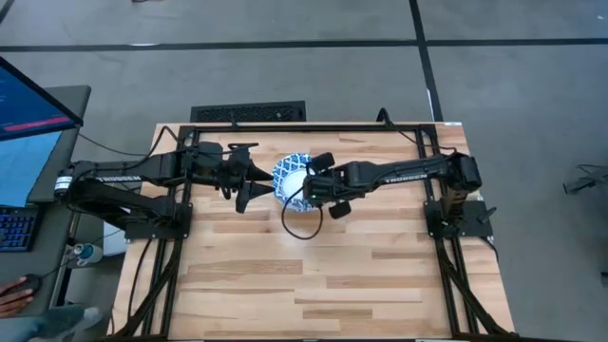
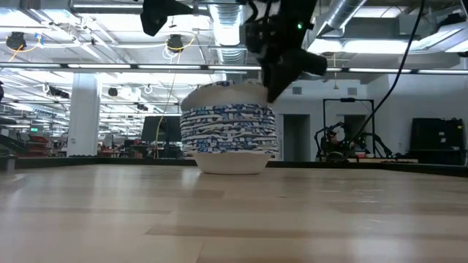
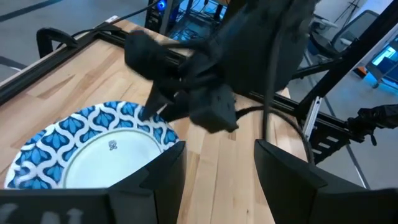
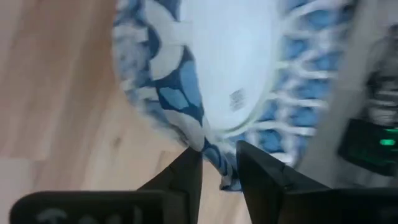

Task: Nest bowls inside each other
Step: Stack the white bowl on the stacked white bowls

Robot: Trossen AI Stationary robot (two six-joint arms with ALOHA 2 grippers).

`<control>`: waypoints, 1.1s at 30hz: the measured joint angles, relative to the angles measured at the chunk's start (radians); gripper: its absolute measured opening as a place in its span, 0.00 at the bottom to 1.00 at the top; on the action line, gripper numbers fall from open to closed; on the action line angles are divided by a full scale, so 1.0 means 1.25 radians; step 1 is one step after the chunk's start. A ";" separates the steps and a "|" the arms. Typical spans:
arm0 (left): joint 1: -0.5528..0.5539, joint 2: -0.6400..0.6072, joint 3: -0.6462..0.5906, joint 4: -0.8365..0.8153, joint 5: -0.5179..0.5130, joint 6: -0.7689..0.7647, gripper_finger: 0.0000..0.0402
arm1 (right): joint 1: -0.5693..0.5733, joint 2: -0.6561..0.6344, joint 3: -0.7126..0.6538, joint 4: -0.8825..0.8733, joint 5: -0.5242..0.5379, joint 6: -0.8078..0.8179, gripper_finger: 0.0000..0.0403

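Note:
A stack of several nested blue-and-white patterned bowls (image 2: 228, 135) stands by its white foot on the wooden table, toward its far middle (image 1: 293, 178). The top bowl (image 4: 217, 68) is white inside with a small dark centre mark. My right gripper (image 4: 217, 165) comes from the table's right (image 1: 312, 187) and is opening around this top bowl's rim. My left gripper (image 3: 217, 180) hovers open just left of the stack (image 1: 249, 186), above table height, touching nothing. The top bowl (image 3: 93, 152) shows beside its fingers. My right gripper is letting go of the top bowl's patterned rim (image 4: 210, 152) between its two parting fingers, one finger (image 4: 186, 177) at one face of the rim and the other (image 4: 264, 171) at the opposite face. It comes slanting down from the table's right (image 2: 281, 69). The bowl sits on top of the stack.
A black cable loop (image 1: 302, 226) hangs in the air from my right gripper. Black frame rails (image 1: 285, 128) run along the far and side edges. Bare wood (image 1: 323, 285) fills the near half. A person's hand (image 1: 11, 294) shows at a desk left of the table.

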 joint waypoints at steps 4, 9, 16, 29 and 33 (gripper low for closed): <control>0.000 0.000 0.000 -0.003 0.000 0.000 0.45 | 0.001 0.016 0.000 -0.072 -0.020 0.012 0.32; 0.000 0.000 0.000 -0.005 -0.011 0.007 0.45 | 0.001 0.014 0.008 -0.082 0.024 0.066 0.34; -0.001 0.001 0.001 0.108 -0.036 -0.063 0.45 | 0.007 0.012 0.139 -0.018 0.068 0.050 0.36; 0.004 0.000 0.001 0.207 0.011 -0.193 0.45 | -0.007 0.015 0.199 -0.045 0.062 0.153 0.34; 0.004 0.000 0.001 0.219 0.059 -0.215 0.45 | -0.017 0.015 0.198 -0.112 0.063 0.191 0.34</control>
